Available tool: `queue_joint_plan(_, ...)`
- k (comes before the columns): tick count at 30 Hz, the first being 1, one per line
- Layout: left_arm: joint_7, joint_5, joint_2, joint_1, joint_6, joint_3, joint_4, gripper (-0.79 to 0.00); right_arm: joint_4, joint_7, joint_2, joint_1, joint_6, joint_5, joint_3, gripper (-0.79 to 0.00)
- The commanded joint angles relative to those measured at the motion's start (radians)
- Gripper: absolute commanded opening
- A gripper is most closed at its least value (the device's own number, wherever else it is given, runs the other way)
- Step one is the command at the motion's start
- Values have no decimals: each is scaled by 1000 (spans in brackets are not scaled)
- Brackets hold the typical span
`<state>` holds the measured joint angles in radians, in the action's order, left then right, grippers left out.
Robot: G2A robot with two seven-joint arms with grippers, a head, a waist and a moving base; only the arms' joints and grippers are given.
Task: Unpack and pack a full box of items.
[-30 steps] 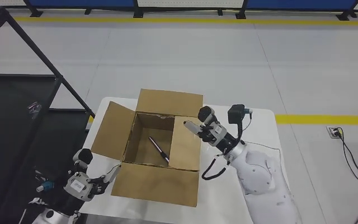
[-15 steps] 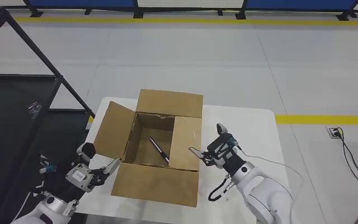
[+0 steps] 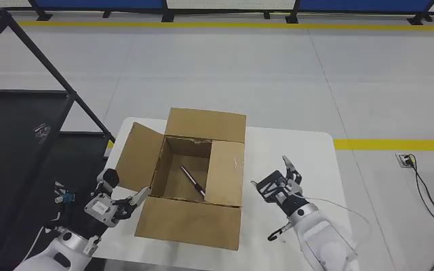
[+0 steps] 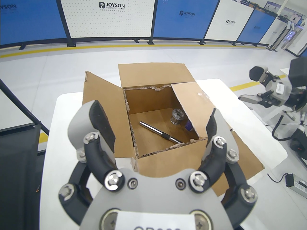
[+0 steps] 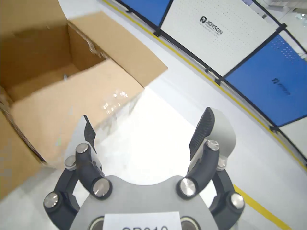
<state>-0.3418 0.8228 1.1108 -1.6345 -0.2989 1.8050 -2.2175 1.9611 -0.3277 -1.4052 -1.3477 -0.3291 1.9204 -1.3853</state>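
I've got the left gripper (image 4: 156, 118) and right gripper (image 5: 147, 118) both spread wide, empty, flanking the open box (image 3: 188, 222).

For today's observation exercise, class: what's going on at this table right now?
A two-armed robot stands at a white table with an open cardboard box. Its left gripper and right gripper hover open and empty on either side of the box. Inside lie a metal rod, a small metal cylinder and a purple item, none gripped.
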Motion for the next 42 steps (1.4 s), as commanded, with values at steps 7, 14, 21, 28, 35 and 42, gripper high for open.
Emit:
queue_joint_plan(7,-78,14,-2,77,61,-52,8,0,-151,-10,11,34,-83,138,33,0)
queue_joint_plan(14,-103,45,-2,110,93,-94,13,0,-151,-10,11,34,-83,138,33,0)
queue_joint_plan(21,-103,45,-2,110,93,-94,13,0,-232,4,2,100,-79,73,76,0)
queue_joint_plan(28,-103,45,-2,110,93,-94,13,0,-425,64,-13,194,-11,-16,131,0)
queue_joint_plan(35,-103,45,-2,110,93,-94,13,0,-534,164,-24,239,91,-68,163,0)
queue_joint_plan(42,-103,45,-2,110,93,-94,13,0,-618,242,-37,286,177,-137,179,0)
